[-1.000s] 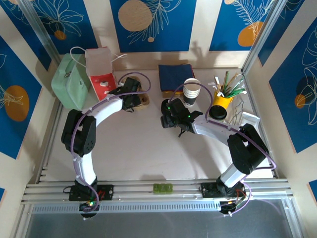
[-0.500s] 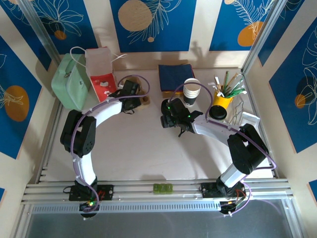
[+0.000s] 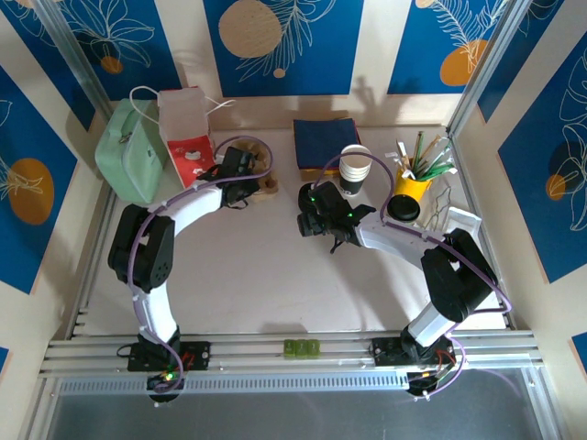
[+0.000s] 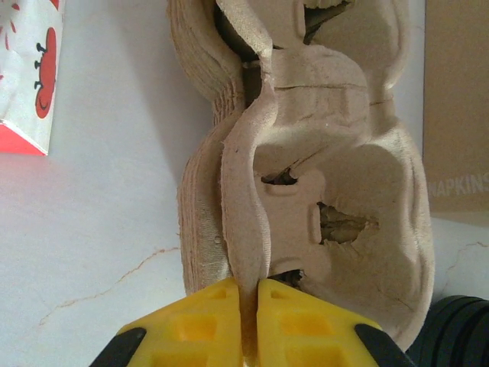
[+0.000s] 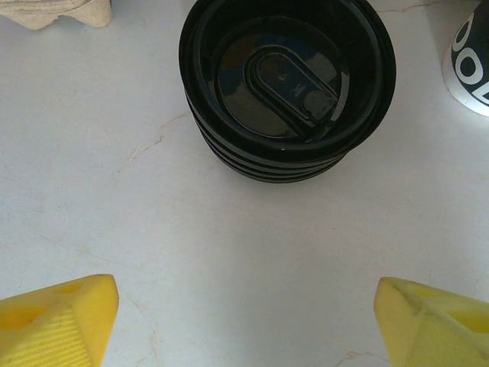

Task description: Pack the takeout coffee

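left gripper (image 4: 248, 298) clamped on a pulp cup carrier (image 4: 336, 176) edge, right gripper (image 5: 243, 302) spread wide before a stack of black lids (image 5: 286, 76), takeout coffee (image 3: 402, 209) on the tabletop (image 3: 266, 275) beside the yellow stick cup (image 3: 413, 189)

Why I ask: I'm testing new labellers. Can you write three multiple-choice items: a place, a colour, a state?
1. Where is the stack of black lids? A ahead of the right claw B inside it C on a shelf
2. Colour of the left claw fingers? A red B yellow C green
3. The left claw is: A wide open B holding a spoon C shut on the pulp cup carrier
A, lids lie beyond its spread fingers; B, both show yellow; C, they pinch its edge.
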